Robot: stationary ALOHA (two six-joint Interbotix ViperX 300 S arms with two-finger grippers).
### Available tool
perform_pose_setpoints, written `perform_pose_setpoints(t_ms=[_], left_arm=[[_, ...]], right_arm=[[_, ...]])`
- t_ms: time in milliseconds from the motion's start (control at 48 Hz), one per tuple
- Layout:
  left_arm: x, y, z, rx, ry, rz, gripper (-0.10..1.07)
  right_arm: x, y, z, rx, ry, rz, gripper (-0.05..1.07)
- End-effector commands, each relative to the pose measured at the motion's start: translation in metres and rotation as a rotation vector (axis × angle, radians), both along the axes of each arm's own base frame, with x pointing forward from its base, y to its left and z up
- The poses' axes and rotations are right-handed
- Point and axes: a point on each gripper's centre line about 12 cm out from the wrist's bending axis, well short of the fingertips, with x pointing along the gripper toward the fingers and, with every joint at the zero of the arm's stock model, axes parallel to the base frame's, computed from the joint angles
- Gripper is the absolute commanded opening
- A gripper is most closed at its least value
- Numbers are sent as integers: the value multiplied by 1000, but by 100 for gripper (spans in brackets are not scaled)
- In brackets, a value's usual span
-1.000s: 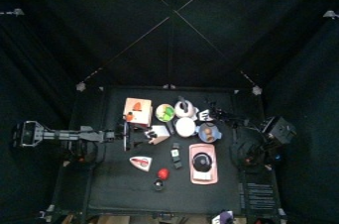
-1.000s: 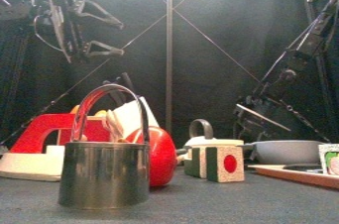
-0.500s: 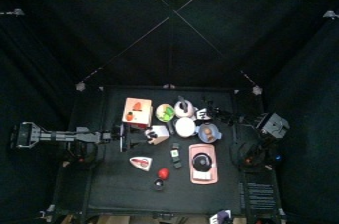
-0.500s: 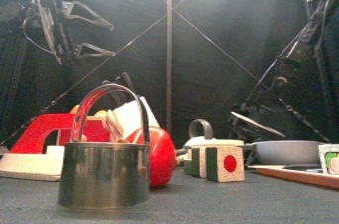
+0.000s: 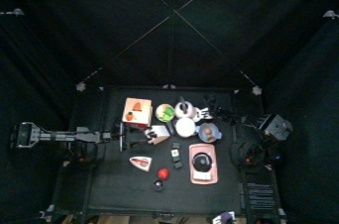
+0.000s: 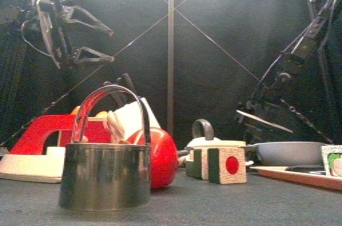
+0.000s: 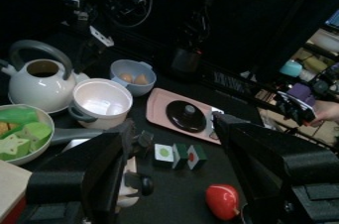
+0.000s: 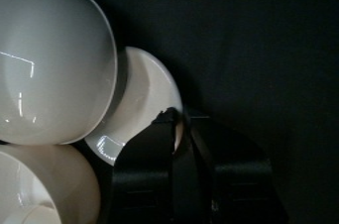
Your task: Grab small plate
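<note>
right fingers [image 8: 181,119] lower, at small plate [image 8: 143,99]

dim all round: black curtains [image 5: 79,40] swallow most of the light. in the top view the table [image 5: 119,193] is a small lit patch, its things tiny and soft. the front view glows palest at 12 o'clock, with a bright sheen on the metal cup [image 6: 104,175]. right wrist view shows glare streaks on a white kettle [image 8: 47,59] at 9 o'clock; left wrist jaws are blurred.

Glossy, seemingly ceramic small plate [image 8: 143,104]
</note>
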Motion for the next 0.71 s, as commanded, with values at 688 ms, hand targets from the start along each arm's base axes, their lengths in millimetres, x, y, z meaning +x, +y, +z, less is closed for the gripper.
perform_pose_setpoints(t_ms=[688], left_arm=[[2,1,5,-1,-17,5,97]], right_arm=[[-40,24,76,-197,-142,-16,46]])
